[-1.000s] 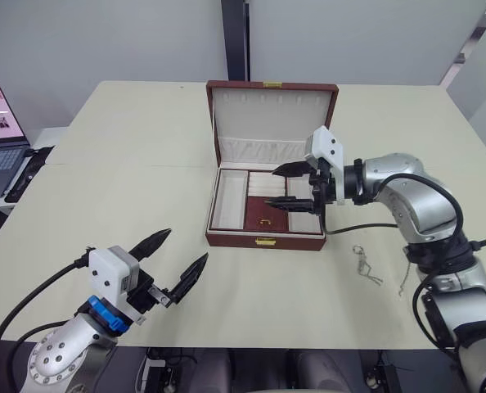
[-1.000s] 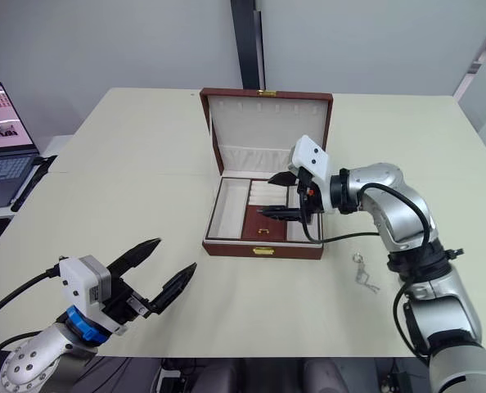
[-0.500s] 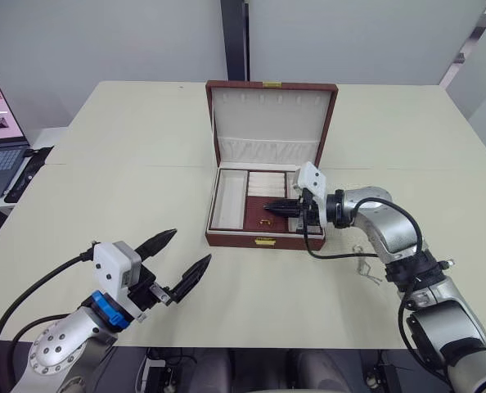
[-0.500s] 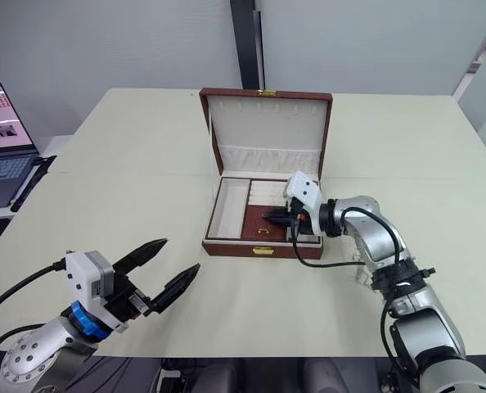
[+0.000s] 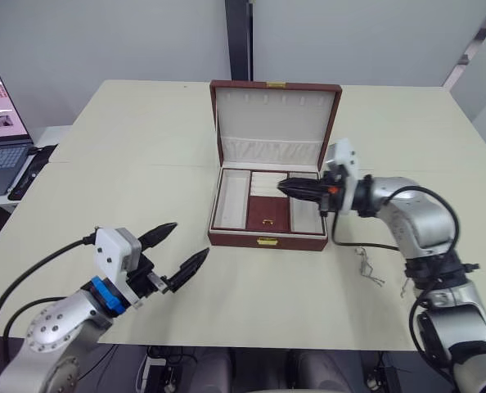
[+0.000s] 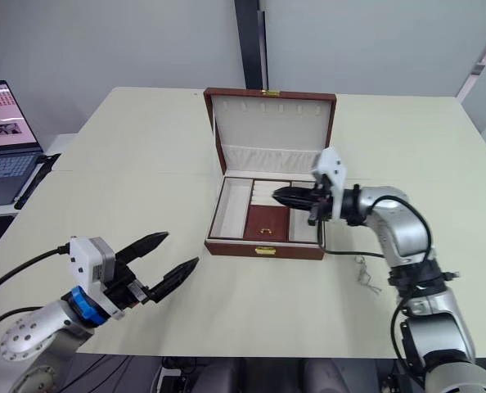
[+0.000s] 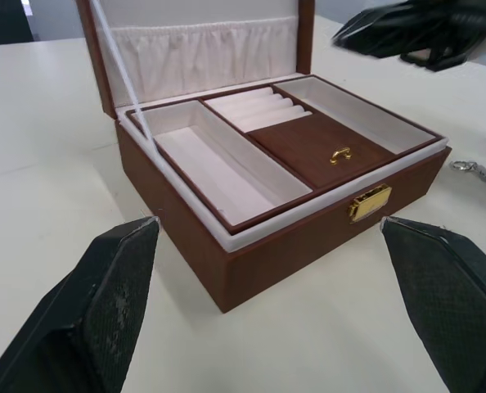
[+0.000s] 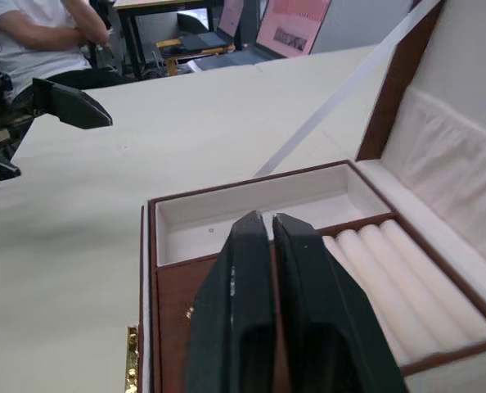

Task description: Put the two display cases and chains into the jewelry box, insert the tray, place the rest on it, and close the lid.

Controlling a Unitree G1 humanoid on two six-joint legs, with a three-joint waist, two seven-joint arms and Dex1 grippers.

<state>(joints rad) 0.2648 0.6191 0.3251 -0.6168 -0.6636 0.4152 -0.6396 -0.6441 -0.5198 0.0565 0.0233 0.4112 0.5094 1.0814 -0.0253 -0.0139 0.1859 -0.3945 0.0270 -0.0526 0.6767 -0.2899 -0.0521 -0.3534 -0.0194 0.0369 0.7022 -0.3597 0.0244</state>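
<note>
Dark red wood fills my screen: the jewelry box (image 5: pixel 267 214) sits on the bench (image 5: pixel 145 164) with its lid (image 5: pixel 276 123) standing open, and the tray (image 7: pixel 284 147) is already seated inside, its centre flap (image 5: pixel 268 214) down. A second ago my right hand (image 5: pixel 296 188) hovered with fingers spread over the tray, then dipped in low toward the flap; now it has lifted back with its fingers pressed together on nothing, hanging over the tray's right compartment. I judge that was a press to settle the tray, so insertion looks done. Off to that hand's far side, outside the box, a chain (image 5: pixel 367 266) lies loose on the bench, well apart from the fingers. That belongs on the tray next, I reckon. My left hand (image 5: pixel 177 254) waits in front of the box, fingers wide apart and empty, the box's front-left corner straight ahead of it.
</note>
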